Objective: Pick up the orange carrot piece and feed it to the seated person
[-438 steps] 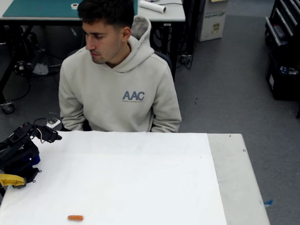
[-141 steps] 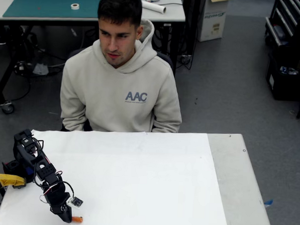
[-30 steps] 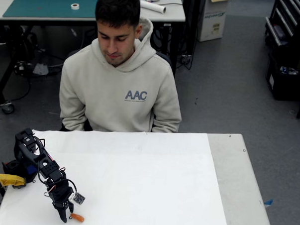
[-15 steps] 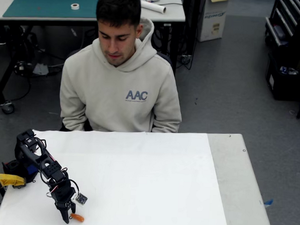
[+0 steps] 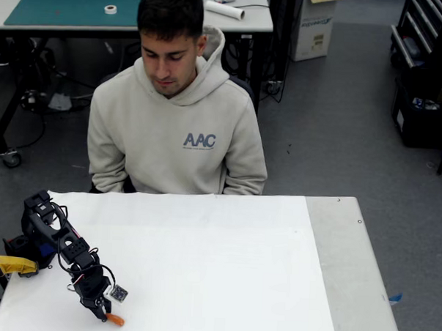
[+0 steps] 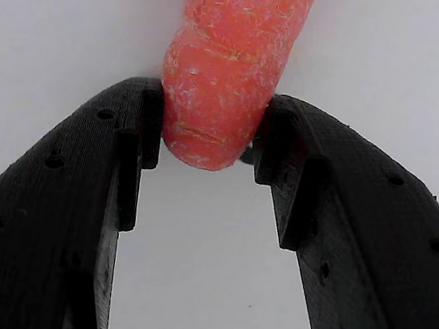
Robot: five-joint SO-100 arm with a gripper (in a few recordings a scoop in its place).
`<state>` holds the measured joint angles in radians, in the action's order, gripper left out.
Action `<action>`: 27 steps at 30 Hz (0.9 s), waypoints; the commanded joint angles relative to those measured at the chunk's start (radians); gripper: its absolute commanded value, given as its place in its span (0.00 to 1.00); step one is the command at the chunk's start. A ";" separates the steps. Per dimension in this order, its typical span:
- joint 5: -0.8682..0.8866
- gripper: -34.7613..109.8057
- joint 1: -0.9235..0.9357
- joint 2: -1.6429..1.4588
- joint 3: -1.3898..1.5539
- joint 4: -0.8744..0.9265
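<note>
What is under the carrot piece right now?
In the wrist view, the orange carrot piece is pinched at its end by the pincer, with the white table behind it. Whether it touches or is lifted cannot be told.

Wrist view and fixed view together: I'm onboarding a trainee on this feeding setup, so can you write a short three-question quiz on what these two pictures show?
1. True or false: in the wrist view, the jaws of the gripper press the orange carrot piece from both sides.
2. Multiple choice: in the fixed view, the carrot piece is (A) at the seated person's mouth, (B) low over the near left corner of the white table, (C) on the floor.
3. Fill in: the letters on the person's hoodie read ___.

Key: 1 true; 2 B; 3 AAC.
</note>
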<state>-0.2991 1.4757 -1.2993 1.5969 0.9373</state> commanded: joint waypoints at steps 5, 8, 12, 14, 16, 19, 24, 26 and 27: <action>-0.017 0.22 0.014 -0.043 -0.172 -0.009; -0.018 0.22 0.012 -0.043 -0.302 -0.009; -0.020 0.22 0.000 -0.043 -0.509 -0.009; -0.020 0.22 -0.015 -0.043 -0.623 -0.009; -0.021 0.22 -0.061 -0.041 -0.736 -0.009; -0.021 0.22 -0.121 -0.041 -0.881 -0.009; -0.021 0.22 -0.253 -0.037 -1.081 -0.009; -0.021 0.22 -0.325 -0.028 -1.169 -0.009; -0.021 0.22 -0.367 -0.025 -1.215 -0.009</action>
<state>-0.3099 1.1704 -1.2947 0.5691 0.9388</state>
